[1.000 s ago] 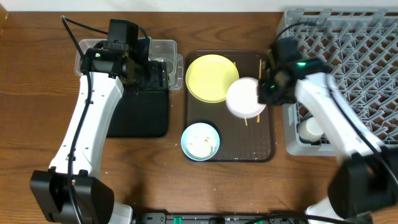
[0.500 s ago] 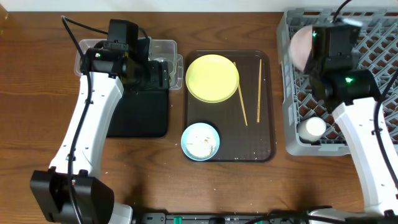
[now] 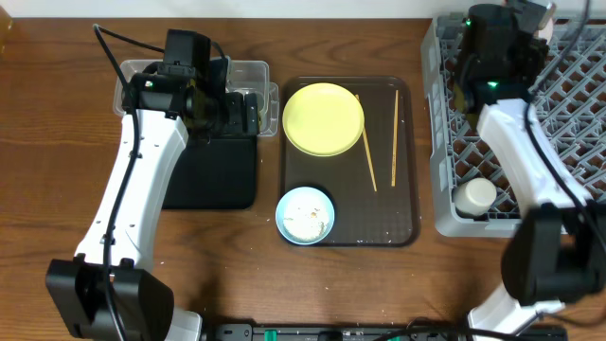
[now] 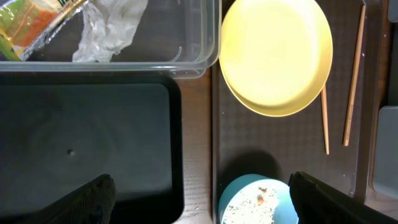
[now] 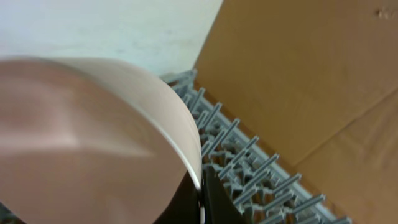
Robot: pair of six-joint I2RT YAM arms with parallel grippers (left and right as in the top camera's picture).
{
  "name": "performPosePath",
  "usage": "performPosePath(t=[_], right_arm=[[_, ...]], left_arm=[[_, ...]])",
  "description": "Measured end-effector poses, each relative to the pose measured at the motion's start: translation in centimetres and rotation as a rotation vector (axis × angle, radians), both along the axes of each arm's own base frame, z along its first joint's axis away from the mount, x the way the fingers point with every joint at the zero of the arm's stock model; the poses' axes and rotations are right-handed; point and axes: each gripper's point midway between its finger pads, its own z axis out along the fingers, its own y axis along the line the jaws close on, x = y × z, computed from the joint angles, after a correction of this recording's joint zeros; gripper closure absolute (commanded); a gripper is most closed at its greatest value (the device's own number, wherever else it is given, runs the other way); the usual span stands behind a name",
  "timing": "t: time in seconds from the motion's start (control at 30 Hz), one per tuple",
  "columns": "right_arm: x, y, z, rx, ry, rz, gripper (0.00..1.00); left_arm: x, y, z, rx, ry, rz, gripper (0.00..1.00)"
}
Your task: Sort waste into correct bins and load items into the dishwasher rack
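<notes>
Soft even light, blurred right-wrist view

Plate [image 3: 323,117], chopsticks [image 3: 395,135], blue bowl [image 3: 305,215] on tray [image 3: 405,220]; cup [image 3: 474,197] in rack [image 3: 568,114]; wrapper [image 4: 31,28], paper [image 4: 109,28] in tub [image 4: 124,64]; white bowl [image 5: 93,137] above rack

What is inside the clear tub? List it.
A wrapper and crumpled paper lie in the tub. The left arm covers most of it from overhead; the wrist view cuts off its far part.

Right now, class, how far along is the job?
Done: wrapper and paper lie in the clear tub; cup sits in the rack. In hand: right gripper holds the white bowl above the rack. Left: yellow plate, chopsticks, and light blue bowl with scraps on the tray.
</notes>
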Motion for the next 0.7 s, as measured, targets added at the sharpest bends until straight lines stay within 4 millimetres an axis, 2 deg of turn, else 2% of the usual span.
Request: performPosePath(t=[0.13,0.27,0.43,0.7], right_arm=[[2.1,-0.2,-2.3,-0.064,0.013,-0.014,0.99],[3.7,-0.1,-3.5,-0.09,-0.018,-0.012,0.99],[4.8,0.0,-5.0,-0.099,-0.041,-0.004,0.99],[6.7,0.9,-8.7,-0.097,0.001,0.067,0.99]], left_arm=[[0.0,0.0,0.0,0.002,0.001,0.001,0.09],[0.0,0.0,0.0,0.003,-0.001,0.001,0.09],[0.0,0.1,0.0,0.003,0.0,0.001,0.08],[0.0,0.1,0.0,0.003,0.0,0.001,0.08]])
